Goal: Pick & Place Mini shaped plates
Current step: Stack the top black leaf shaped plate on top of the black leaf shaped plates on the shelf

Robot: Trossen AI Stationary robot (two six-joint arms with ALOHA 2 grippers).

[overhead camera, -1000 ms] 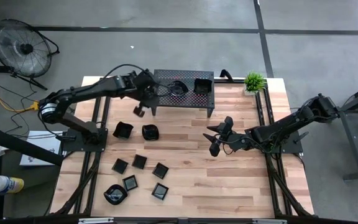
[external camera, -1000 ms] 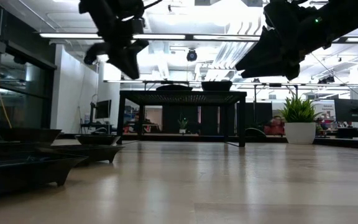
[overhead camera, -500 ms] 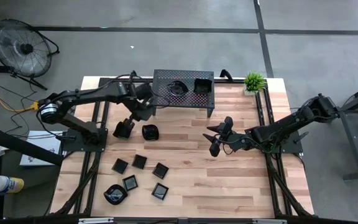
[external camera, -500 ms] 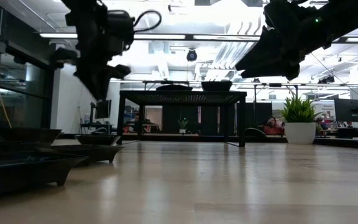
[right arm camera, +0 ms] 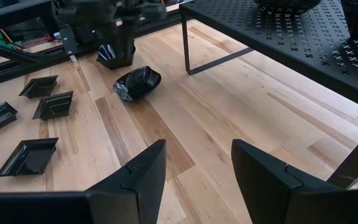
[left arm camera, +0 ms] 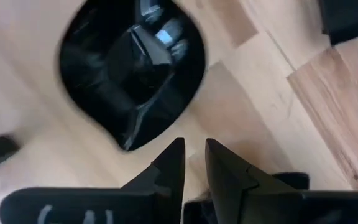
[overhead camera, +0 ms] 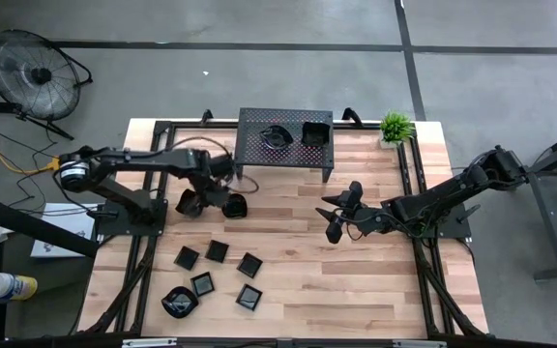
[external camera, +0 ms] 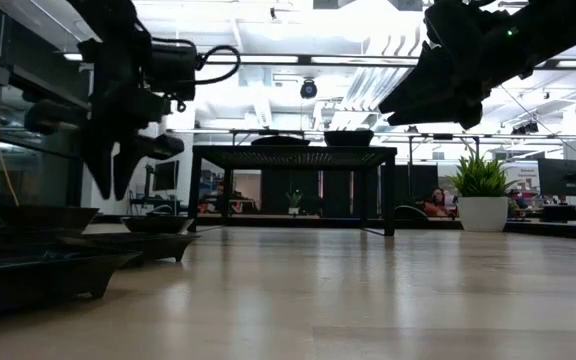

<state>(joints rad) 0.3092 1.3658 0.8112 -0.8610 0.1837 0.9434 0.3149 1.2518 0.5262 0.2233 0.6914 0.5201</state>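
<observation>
Left gripper (overhead camera: pixel 213 192), fingers nearly together and empty, hangs over the wood between two mini plates, the leaf-shaped plate (left arm camera: pixel 132 71) lying just ahead, its pointed tip toward the fingers along its long axis; right gripper (overhead camera: pixel 337 215), partly open, waits farther off near the black rack (overhead camera: pixel 285 141)

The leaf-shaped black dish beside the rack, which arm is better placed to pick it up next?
Probably the left: the left gripper hangs right beside the leaf-shaped dish, while the right gripper waits open, well off mid-table.
</observation>
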